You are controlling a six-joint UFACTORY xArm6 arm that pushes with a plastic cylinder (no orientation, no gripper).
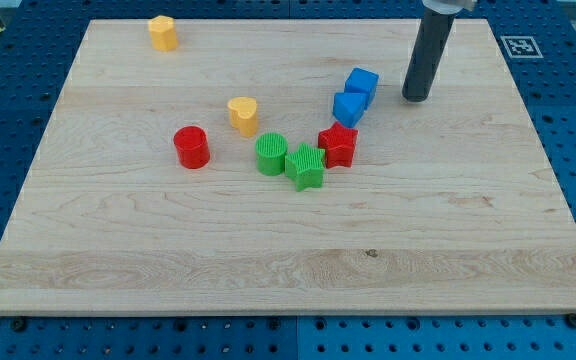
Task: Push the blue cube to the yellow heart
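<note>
A blue cube (362,84) sits right of the board's centre, toward the view's top. A second blue block (348,108), whose shape I cannot make out, touches it just below and to its left. The yellow heart (243,115) lies about a hundred pixels to the left of that second blue block. My tip (417,98) rests on the board just to the right of the blue cube, with a small gap between them. The dark rod rises from the tip to the view's top edge.
A red star (338,145), a green star (306,166) and a green cylinder (271,154) form a touching row below the blue blocks. A red cylinder (192,147) stands left of the heart. Another yellow block (162,33) sits at the top left. The wooden board (288,260) lies on a blue pegboard.
</note>
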